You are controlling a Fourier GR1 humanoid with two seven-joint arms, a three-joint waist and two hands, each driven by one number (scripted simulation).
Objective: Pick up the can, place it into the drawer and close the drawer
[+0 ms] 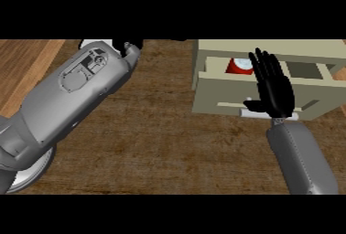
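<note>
Red can [238, 66] in drawer [223, 89], just left of flat right hand [273, 87]

A dark brown wood-grain counter top [162, 137] fills the frame; a beige box-shaped drawer unit [223, 91] sits on it at upper right.

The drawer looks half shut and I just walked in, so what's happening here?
The red can already sits inside the open drawer of the beige cabinet. The right robot hand, fingers straight, lies flat over the drawer front by the white handle, placed to push it closed. The left robot hand is raised at the view's top edge, holding nothing visible.
</note>
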